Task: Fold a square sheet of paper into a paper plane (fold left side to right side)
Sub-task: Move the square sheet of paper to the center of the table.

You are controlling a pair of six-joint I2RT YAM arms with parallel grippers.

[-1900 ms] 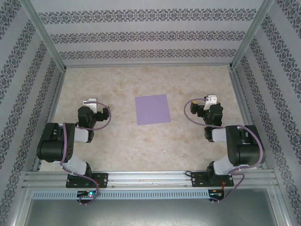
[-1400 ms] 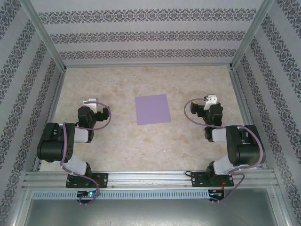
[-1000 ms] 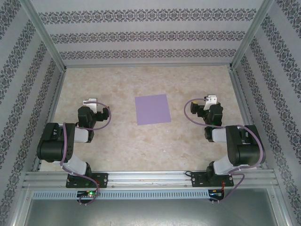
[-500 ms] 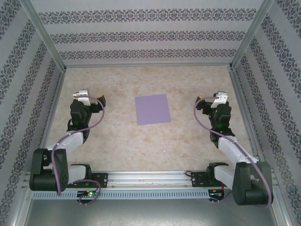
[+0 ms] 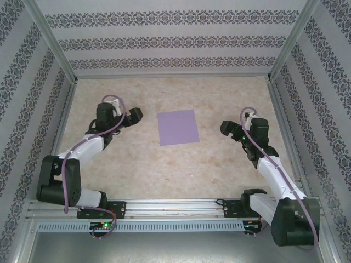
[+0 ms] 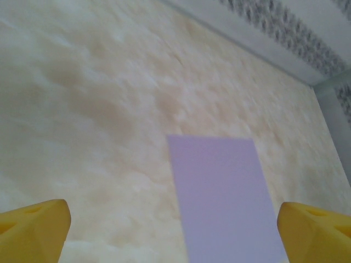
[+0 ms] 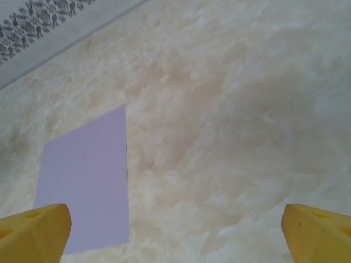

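The square sheet of paper (image 5: 177,127) lies flat and unfolded on the marbled table, midway between the arms. My left gripper (image 5: 126,109) hovers to its left, open and empty, pointing toward it. In the left wrist view the paper (image 6: 225,197) reaches down between the two yellow fingertips (image 6: 34,230), toward the right one, with the left gripper (image 6: 174,234) short of its left edge. My right gripper (image 5: 237,123) hovers to the paper's right, also open and empty. The right wrist view has the paper (image 7: 85,192) at lower left, beside the left fingertip, and bare table under the right gripper (image 7: 175,233).
Patterned walls and aluminium frame posts (image 5: 64,71) enclose the table (image 5: 175,170) on three sides. A metal rail (image 5: 175,207) carrying both arm bases runs along the near edge. Purple cables (image 5: 68,164) loop along each arm.
Both arms have risen a little, and their grippers have swung inward toward the paper. The paper has not moved.
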